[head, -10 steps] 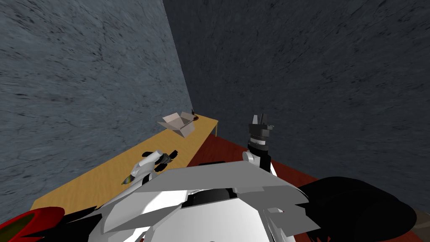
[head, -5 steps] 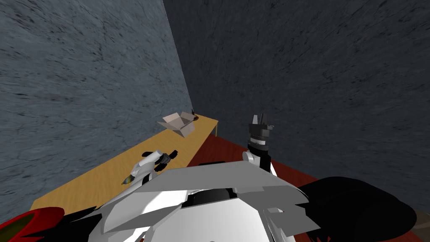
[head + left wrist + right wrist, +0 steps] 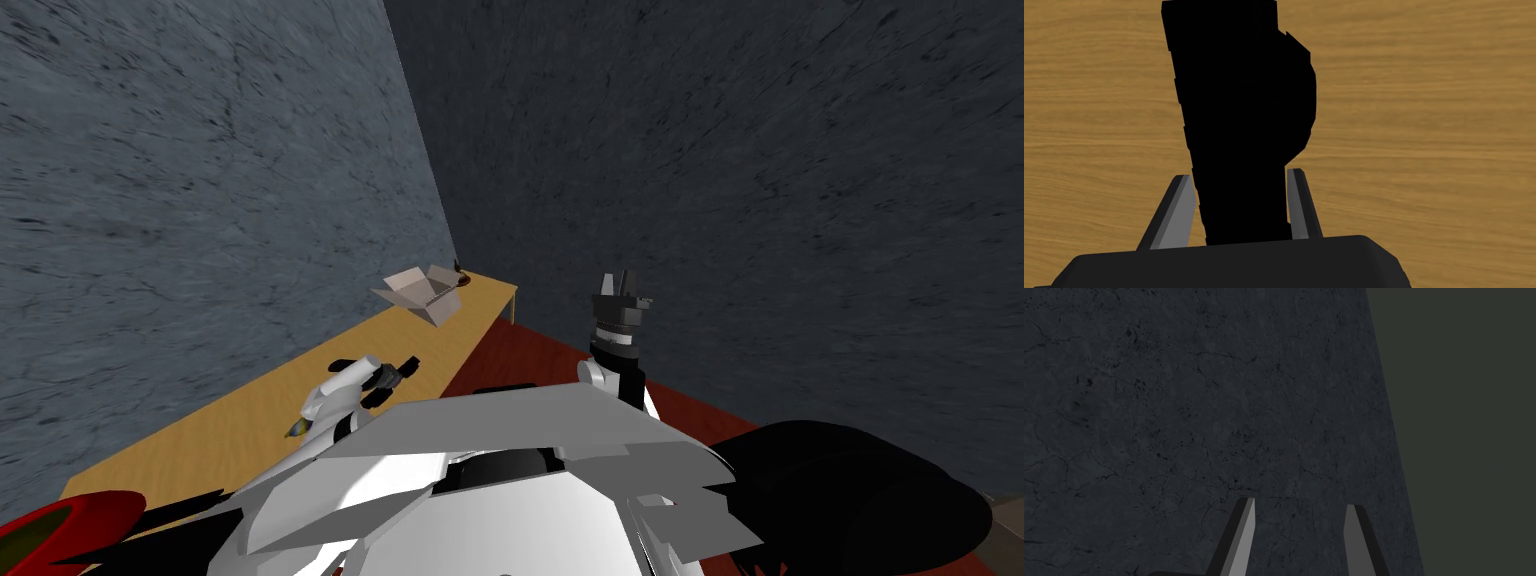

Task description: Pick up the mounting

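In the head view a long wooden counter (image 3: 250,420) runs along the left wall. An open cardboard box (image 3: 420,290) sits near its far end, and a small dark object that I cannot identify lies just beyond it. The left tool (image 3: 392,374) reaches low over the near half of the counter, well apart from the box. The right tool (image 3: 622,285) is raised over the red floor (image 3: 520,350) to the right of the counter. In the left wrist view the mounting (image 3: 1244,110), a flat black shape with a stepped edge and one rounded side, stands between the left tool's fingers (image 3: 1179,210). Both blades stand open at its sides, so the tool is not clamped on it, with wood grain behind. Whether the mounting rests on the counter or has cleared it I cannot tell. In the right wrist view the right tool's fingers (image 3: 1246,528) stand apart with nothing between them. I judge the grasp to be the step in hand. The next move calls for bringing the open left tool to the mounting and gripping it firmly, so that the mounting does not slip or turn between the thin blades.
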Robot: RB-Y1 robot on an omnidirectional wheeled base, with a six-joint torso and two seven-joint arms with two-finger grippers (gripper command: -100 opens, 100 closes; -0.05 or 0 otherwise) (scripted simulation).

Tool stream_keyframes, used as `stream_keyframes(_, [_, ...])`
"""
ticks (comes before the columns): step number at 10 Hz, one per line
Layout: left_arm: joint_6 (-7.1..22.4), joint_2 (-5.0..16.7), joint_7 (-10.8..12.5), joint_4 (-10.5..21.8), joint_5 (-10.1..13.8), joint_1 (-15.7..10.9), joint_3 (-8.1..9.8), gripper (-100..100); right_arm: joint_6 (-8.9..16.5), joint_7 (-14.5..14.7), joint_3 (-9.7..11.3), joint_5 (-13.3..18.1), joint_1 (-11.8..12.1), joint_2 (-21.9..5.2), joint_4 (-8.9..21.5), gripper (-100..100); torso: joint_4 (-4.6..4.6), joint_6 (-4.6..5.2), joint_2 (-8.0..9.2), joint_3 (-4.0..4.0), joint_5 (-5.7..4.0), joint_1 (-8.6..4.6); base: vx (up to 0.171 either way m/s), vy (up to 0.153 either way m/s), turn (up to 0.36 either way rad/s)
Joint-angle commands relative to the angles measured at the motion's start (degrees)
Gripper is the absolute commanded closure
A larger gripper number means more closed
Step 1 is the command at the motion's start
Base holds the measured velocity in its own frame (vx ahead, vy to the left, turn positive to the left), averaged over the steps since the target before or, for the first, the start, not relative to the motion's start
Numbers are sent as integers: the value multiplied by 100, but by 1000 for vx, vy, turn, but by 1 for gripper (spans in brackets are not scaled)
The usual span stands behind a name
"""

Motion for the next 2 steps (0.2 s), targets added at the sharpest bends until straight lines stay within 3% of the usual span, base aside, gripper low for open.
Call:
stream_keyframes(1, [0, 0, 0, 0, 0, 0, 0, 100, 0, 0, 0, 0, 0, 0, 0, 0, 0, 0, 0, 0, 0, 0, -14, -17, 1])
stream_keyframes(2, [33, -1, 1, -18, -2, 5, 3, 0, 0, 0, 0, 0, 0, 0, 0, 0, -1, 0, -6, -3, 2, 8, 0, 0, 0])
